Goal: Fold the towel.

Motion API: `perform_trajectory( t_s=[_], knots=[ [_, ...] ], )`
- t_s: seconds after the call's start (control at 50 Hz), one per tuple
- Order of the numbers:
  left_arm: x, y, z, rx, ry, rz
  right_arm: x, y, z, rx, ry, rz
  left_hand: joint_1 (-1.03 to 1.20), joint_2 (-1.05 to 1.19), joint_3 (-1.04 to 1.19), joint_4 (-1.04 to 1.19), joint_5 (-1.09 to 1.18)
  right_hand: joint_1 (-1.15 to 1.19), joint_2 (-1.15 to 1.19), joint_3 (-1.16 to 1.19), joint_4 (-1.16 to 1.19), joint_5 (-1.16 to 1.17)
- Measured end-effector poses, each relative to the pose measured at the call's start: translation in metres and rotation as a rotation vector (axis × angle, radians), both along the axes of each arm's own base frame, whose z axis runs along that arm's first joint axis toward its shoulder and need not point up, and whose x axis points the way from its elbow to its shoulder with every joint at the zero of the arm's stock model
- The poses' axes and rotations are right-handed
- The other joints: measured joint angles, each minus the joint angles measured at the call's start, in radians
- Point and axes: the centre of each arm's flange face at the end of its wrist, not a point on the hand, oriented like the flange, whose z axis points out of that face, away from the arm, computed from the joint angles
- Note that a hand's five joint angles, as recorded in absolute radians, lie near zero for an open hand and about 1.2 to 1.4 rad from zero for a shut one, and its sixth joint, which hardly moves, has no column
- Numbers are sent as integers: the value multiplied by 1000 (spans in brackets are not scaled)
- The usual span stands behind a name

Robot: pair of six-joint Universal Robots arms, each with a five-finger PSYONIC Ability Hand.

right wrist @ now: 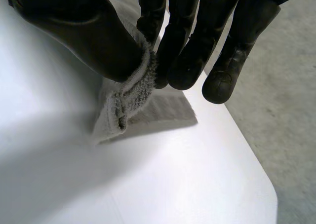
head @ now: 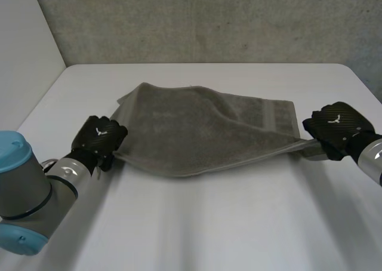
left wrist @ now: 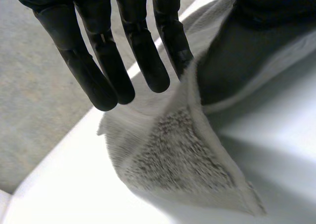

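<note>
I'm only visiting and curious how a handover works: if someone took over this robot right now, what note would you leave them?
Left hand: pinches the towel at its near left corner, between thumb and fingers.
Right hand: pinches the near right corner the same way.
Towel: stretched between the hands, near edge held off the table, far part lying on it.
Done: both near corners gripped.
Left: probably carry the near edge over to the far edge, lay it down, let go.

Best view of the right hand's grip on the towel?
Right wrist view: right hand pinches the towel between thumb and fingers. Head view gives the hand's back; left wrist view, the towel's other end.
</note>
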Motion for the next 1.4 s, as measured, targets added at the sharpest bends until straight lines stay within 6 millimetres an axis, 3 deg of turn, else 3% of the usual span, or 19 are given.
perform_trajectory(
  t_s=[0.2,0.58,0.7,0.82,0.88,1.0,1.12,1.22,1.32,1.4],
  knots=[
    [7,-14,1,-80,6,102,-14,-7,5,-3,-28,-55,-368,-368,-375,-363,-385,0,0,0,0,0],
    [17,-3,-10,-46,-108,118,-17,-10,6,-5,-32,-72,-376,-374,-381,-366,-388,0,0,0,0,0],
    [20,7,-2,-33,-132,116,-17,-10,6,-6,-31,-73,-232,-230,-236,-233,-247,0,0,0,0,0],
    [24,14,7,-21,-133,118,-17,-10,6,-6,-31,-74,97,98,95,100,80,0,0,0,0,0],
    [26,15,11,-25,-130,124,-17,-10,7,-10,-31,-74,151,162,167,162,150,0,0,0,0,0],
    [34,2,37,-106,-97,166,-16,-8,25,-60,-45,-73,217,275,302,285,248,0,0,0,0,0],
    [41,-9,89,-261,-18,203,-16,-3,68,-172,-104,-77,217,275,303,285,248,0,0,0,0,0],
    [42,-5,124,-348,61,207,-18,6,101,-229,-147,-80,217,275,303,285,248,0,0,0,0,0],
    [42,4,140,-368,101,201,-22,13,119,-219,-158,-79,218,282,303,285,254,0,6,0,0,0],
    [41,8,141,-353,105,185,-25,14,123,-193,-156,-69,218,282,304,285,254,0,6,0,0,0]
  ],
)
